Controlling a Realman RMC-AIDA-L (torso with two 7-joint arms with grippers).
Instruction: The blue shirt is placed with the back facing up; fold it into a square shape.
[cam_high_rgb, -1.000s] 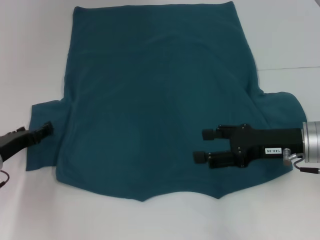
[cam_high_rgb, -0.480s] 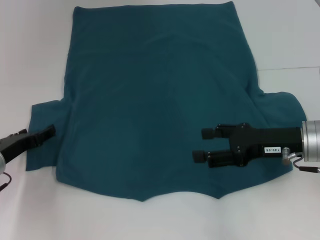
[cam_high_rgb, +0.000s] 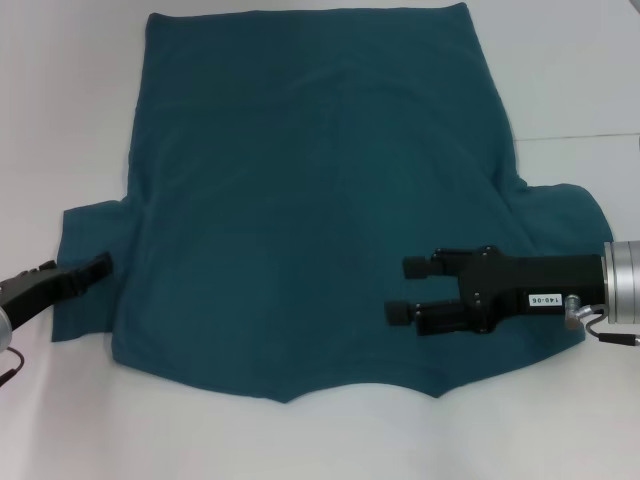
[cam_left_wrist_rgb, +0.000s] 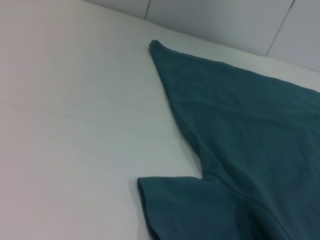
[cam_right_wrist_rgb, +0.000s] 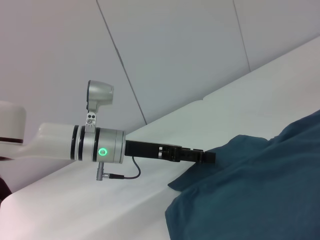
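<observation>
The blue shirt (cam_high_rgb: 310, 190) lies spread out flat on the white table (cam_high_rgb: 580, 70), and it fills most of the middle. It is dark teal-blue and plain on top, with no letters showing. Its straight hem is at the far edge of the table and its two short sleeves stick out to the sides nearer the front edge. The cloth is mostly smooth, with a few soft wrinkles. The front edge of the shirt dips in a curve between two points. The left gripper (cam_high_rgb: 98, 264) is at the left sleeve, with its tip on the sleeve's edge; the view of its fingers is poor, so I cannot tell for sure whether they are open or pressed together. The right gripper (cam_high_rgb: 408, 290) hangs over the shirt near the right sleeve, and its two fingers are apart, holding nothing.
</observation>
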